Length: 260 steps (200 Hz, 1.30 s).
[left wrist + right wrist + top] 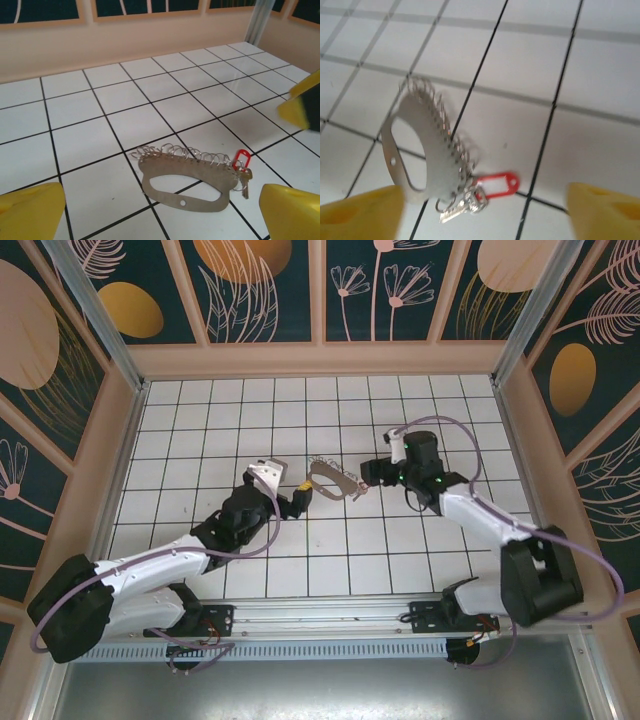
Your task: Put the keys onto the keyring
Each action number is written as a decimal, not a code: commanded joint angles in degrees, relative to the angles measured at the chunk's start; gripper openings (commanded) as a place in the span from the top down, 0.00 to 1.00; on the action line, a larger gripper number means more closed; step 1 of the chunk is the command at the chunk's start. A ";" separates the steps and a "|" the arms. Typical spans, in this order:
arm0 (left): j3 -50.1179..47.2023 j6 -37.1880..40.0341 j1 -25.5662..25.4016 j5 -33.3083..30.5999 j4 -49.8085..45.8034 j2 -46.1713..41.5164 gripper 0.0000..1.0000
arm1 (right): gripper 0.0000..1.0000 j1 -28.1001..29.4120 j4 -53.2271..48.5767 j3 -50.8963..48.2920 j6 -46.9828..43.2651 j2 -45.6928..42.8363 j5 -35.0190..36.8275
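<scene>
Keyring [333,480] flat on the tabletop [200,430] between the arms; left jaws and right jaws both spread wide, holding nothing.
Top view gives a pale outline. Wrist views resolve a tan-grey plate with an oval cut-out, wire loops along one edge, and a red-tagged silver key [455,212] at one end.

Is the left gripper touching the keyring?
Apart. Left wrist view: the left gripper is open, yellow fingers either side of the keyring, white tile showing between.
</scene>
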 commanded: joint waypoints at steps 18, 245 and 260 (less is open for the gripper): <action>3.86 -3.77 7.42 -5.85 -5.03 -2.61 0.01 | 0.01 -0.34 17.38 -8.83 -5.71 -8.59 16.48; -15.86 10.03 39.98 -4.02 47.86 17.90 0.01 | 0.01 -24.82 74.15 -28.97 -0.99 16.05 5.58; -15.39 8.95 40.72 -3.51 47.72 18.78 0.01 | 0.01 -24.39 74.59 -29.23 -1.27 16.02 6.23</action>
